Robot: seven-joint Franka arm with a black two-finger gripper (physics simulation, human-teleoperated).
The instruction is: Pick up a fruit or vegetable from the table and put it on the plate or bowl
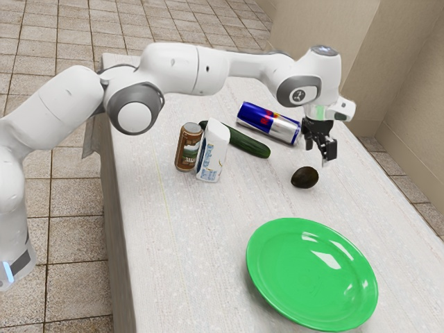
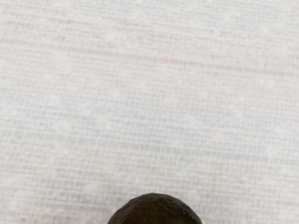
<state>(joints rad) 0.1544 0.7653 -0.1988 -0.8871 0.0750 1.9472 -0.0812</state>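
Avocado [image 1: 305, 177] on table [image 1: 173, 229], long axis across exterior view, left-right

The stone-look desk [image 1: 173, 236] is pale grey-white with a fine woven speckle, and the wrist view shows a faint pinkish line across it. The small pebbly-skinned avocado [image 1: 305, 177] is dark brown, nearly black. The glossy round plate [image 1: 312, 272] is bright green with white glints. The long cucumber [image 1: 243, 142] is deep green. The lying drink can [image 1: 269, 123] is blue and silver with a red mark. The upright tin can [image 1: 188, 146] is brown with a paler label. The carton [image 1: 212, 151] is white with blue print. The robot arm [image 1: 201, 69] is white with grey joints, its hand [image 1: 326, 161] black. The floor tiles [image 1: 55, 187] are tan with dark grout.
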